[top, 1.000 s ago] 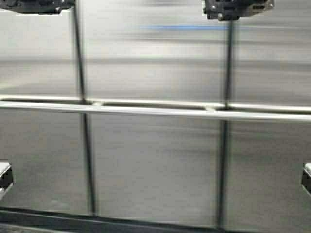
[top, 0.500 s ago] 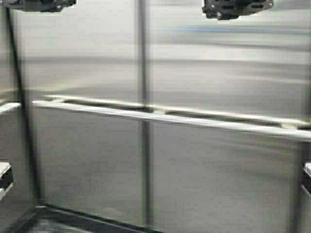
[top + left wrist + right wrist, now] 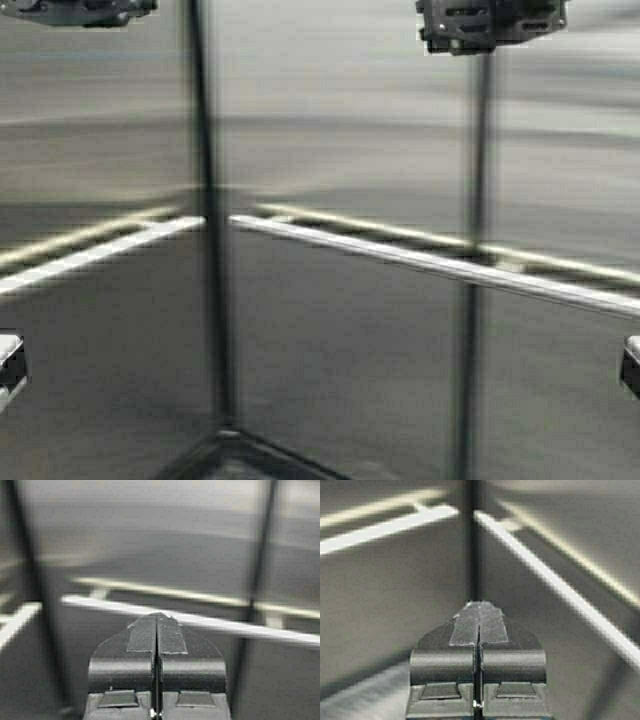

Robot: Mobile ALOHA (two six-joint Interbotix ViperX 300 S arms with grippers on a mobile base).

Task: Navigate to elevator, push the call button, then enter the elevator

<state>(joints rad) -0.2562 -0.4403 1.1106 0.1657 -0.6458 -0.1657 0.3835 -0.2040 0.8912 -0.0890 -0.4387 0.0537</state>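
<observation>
I'm inside the elevator point(image 3: 340, 330) already, by the look of it: brushed steel wall panels all round, a corner seam point(image 3: 210, 300) ahead to the left w/ a handrail point(image 3: 420, 262) running off to the right and a second rail point(image 3: 90, 255) on the left wall, floor corner point(image 3: 232, 445) just showing at the bottom of the high view. Call button isn't in any view, and the doors aren't either, prob behind me. Left gripper point(image 3: 157, 616) is pinched closed on nothing, pads flat together, pointing at the rail on the right-hand wall; right gripper point(image 3: 479, 605) likewise closed and empty, aimed straight at the corner seam. Both arms tucked, only bits of them at the top edge of the high view. Step in hand, I'd say, is finishing the entry, i.e. settling the base fully inside the car. To do that well: keep both arms tucked & claws closed so nothing sticks out toward the rails, go slow near the corner since rails stand proud of the walls and would be first thing I'd clip, and stop w/ clearance from both walls rather than nosing into the corner.
</observation>
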